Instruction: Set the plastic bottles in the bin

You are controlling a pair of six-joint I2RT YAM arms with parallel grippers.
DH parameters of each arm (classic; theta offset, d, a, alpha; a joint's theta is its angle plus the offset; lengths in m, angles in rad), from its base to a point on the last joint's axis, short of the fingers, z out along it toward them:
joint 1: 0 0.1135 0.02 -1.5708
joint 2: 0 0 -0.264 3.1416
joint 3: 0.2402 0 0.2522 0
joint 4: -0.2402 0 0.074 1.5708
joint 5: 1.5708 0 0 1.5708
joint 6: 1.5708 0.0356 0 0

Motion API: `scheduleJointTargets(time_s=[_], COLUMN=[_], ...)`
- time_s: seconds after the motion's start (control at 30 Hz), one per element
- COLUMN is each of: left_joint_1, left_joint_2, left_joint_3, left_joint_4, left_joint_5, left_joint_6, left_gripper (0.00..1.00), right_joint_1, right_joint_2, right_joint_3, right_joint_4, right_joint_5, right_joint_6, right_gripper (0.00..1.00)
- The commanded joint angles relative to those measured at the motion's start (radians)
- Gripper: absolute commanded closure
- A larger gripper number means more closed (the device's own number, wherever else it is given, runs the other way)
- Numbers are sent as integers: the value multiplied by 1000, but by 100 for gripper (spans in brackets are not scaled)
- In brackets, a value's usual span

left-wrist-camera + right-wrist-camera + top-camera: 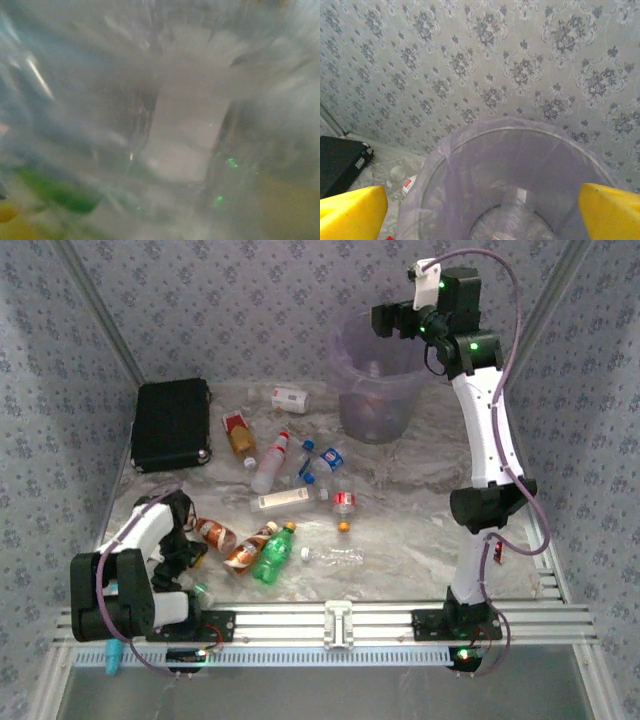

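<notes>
The pale purple bin stands at the back right. My right gripper hangs over its rim, open; its yellow fingertips sit wide apart with nothing between them, and the gripper looks down onto a clear bottle lying in the bin. Several bottles lie scattered mid-table: a green one, two copper-brown ones, a clear one, a red-labelled one. My left gripper is low beside the copper-brown bottles. The left wrist view is a blur of clear plastic against the lens.
A black case lies at the back left. A teal tool sticks out by the left base. A white bottle lies near the back wall, and an orange cap sits mid-table. Patterned walls close in three sides.
</notes>
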Motion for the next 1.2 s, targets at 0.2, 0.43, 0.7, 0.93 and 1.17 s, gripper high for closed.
scheduleJointTargets(time_s=[0.2,0.43,0.7,0.93,1.17], left_joint_1=[4,5,6,1,-41], left_joint_2=[12,-20,-44,-151,-212], left_joint_3=[-32,-2,135,281,312], left_joint_4=[-47,-55,-26,65,392], left_joint_5=[124,107,74,71,169], left_joint_6=[-57,-44,82,192,267], left_gripper=[27,32,39,51,75], right_joint_1=[-7,-10,7,14,22], right_joint_2=[-45,-78,-192,-351,-494], right_joint_3=[-27,-55,-211,-452,-697], right_joint_4=[-22,-51,-74,-70,-43], right_joint_5=[-3,-6,1,-19,-134], right_joint_6=[-32,-34,-31,34,121], right_gripper=[2,3,5,5,5])
